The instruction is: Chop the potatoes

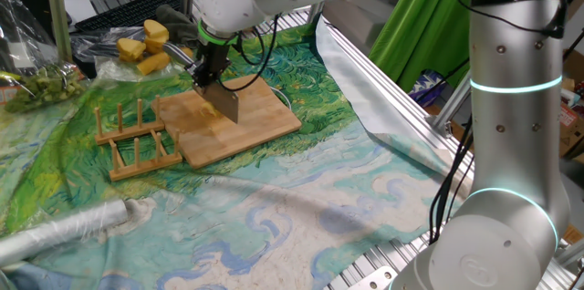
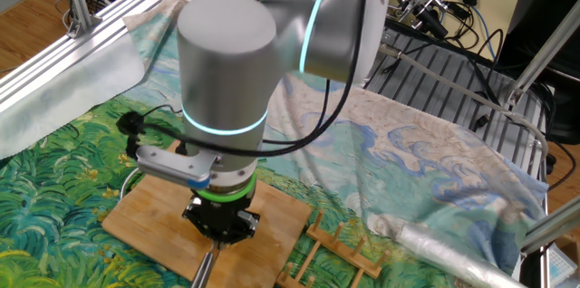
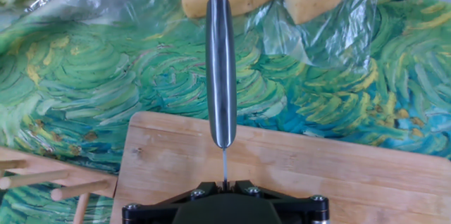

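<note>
- Painted cloth (image 1: 301,226) in swirling greens, blues and creams over the whole table, rumpled at the edges, with bare ribbed aluminium (image 1: 401,98) showing past its far side.
- Wooden board (image 1: 265,112) lying flat on the cloth, pale bamboo, one corner turned toward the nearer fixed camera.
- Just beside the board, a wooden peg rack (image 1: 137,139) — two rails of upright dowels, resting on the cloth.
- Crinkled clear plastic (image 3: 296,34) spread on the cloth beyond the board, with bigger deep-yellow chunks (image 1: 146,44) sitting on it, well apart from the board.
- A bag of something green (image 1: 41,85) at the cloth's edge near the plastic; contents too blurred to name.
- A silvery rolled bundle (image 1: 64,231) lying along the near corner of the cloth.
- Grey arm (image 2: 227,71) with glowing teal rings, leaning over the board, gripper (image 1: 208,76) pointing straight down.
- Fingers pressed together on the knife (image 1: 222,100) — blade hanging edge-down onto the board, handle running straight out ahead in the hand view.
- Potatoes (image 1: 212,108) on the board right at the blade, a small pale-yellow bit mostly hidden behind the steel; cannot tell whether cut through.
- Around the table: metal frame posts, a green drape (image 1: 429,25), dark cables and a black keyboard (image 2: 453,62), wooden floor in one corner.
</note>
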Robot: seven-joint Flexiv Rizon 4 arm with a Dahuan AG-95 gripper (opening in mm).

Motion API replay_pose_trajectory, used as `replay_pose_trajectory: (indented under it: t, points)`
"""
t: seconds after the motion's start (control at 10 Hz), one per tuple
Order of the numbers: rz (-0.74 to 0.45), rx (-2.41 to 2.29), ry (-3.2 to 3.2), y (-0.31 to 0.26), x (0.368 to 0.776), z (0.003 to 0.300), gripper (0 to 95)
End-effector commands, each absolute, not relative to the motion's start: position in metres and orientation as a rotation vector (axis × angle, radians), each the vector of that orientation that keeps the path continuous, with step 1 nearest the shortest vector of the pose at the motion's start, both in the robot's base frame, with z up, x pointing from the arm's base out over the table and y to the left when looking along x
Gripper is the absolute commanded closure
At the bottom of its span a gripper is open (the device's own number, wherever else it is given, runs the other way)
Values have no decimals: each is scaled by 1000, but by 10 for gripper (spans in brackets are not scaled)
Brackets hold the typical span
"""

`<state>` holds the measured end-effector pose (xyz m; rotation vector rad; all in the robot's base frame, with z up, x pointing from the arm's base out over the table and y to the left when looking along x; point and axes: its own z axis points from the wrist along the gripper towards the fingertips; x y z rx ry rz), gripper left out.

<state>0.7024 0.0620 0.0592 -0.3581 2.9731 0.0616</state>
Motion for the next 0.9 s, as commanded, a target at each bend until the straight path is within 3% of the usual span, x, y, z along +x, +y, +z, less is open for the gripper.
replay_pose_trajectory:
  t: [0.1, 0.9]
  points:
    - [50, -350, 2953, 63, 704, 41, 950]
    - [48, -351, 2965, 61, 701, 57, 950]
